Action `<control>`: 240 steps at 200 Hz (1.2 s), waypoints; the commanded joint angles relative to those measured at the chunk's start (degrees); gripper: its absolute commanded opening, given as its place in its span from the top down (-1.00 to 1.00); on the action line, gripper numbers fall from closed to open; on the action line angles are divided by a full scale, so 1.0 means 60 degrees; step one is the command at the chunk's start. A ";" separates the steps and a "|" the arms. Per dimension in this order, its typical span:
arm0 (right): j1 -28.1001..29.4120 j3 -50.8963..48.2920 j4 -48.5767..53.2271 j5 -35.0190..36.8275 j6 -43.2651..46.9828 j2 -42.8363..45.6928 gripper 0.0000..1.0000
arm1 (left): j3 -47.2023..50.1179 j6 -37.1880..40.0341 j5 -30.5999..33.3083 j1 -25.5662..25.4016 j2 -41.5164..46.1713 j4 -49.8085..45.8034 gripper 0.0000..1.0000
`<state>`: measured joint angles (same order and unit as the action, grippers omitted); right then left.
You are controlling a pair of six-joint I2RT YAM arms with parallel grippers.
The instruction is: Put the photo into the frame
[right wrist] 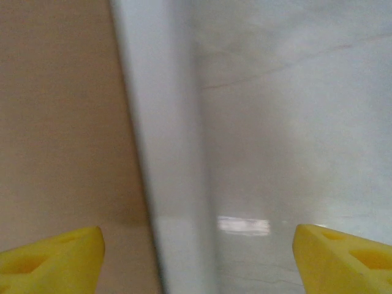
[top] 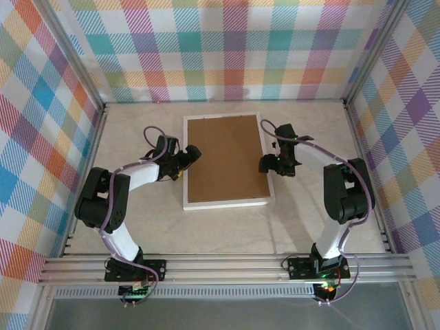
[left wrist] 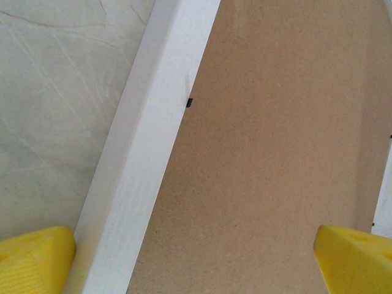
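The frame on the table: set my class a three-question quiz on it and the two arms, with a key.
1. True or false: the brown backing board lies within the frame.
2. In the left wrist view, what lies between the left fingers? A) the frame's white border and some of the board B) a blue mug C) a roll of tape
3. Seen from above, beside which long side of the frame do the right fingers sit?
Key: 1 true; 2 A; 3 the right side.
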<state>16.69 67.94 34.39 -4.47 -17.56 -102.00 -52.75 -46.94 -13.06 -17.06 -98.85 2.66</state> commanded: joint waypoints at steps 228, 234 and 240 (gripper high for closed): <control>0.0368 -0.1750 -0.0257 -0.2474 -0.1238 0.1399 -0.38 | -0.0164 0.0364 -0.0372 -0.0149 0.0112 -0.0341 -1.00; 0.0368 -0.1771 -0.0340 -0.2547 -0.1274 0.1400 -0.38 | -0.0148 0.0339 -0.0394 -0.0159 0.0112 -0.0315 -0.99; 0.0359 -0.1787 -0.0422 -0.2601 -0.1317 0.1421 -0.38 | -0.0142 0.0330 -0.0391 -0.0161 0.0112 -0.0304 -0.99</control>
<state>18.33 58.33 34.11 -16.91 -23.77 -93.17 -52.77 -45.39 -14.26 -17.91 -98.94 0.99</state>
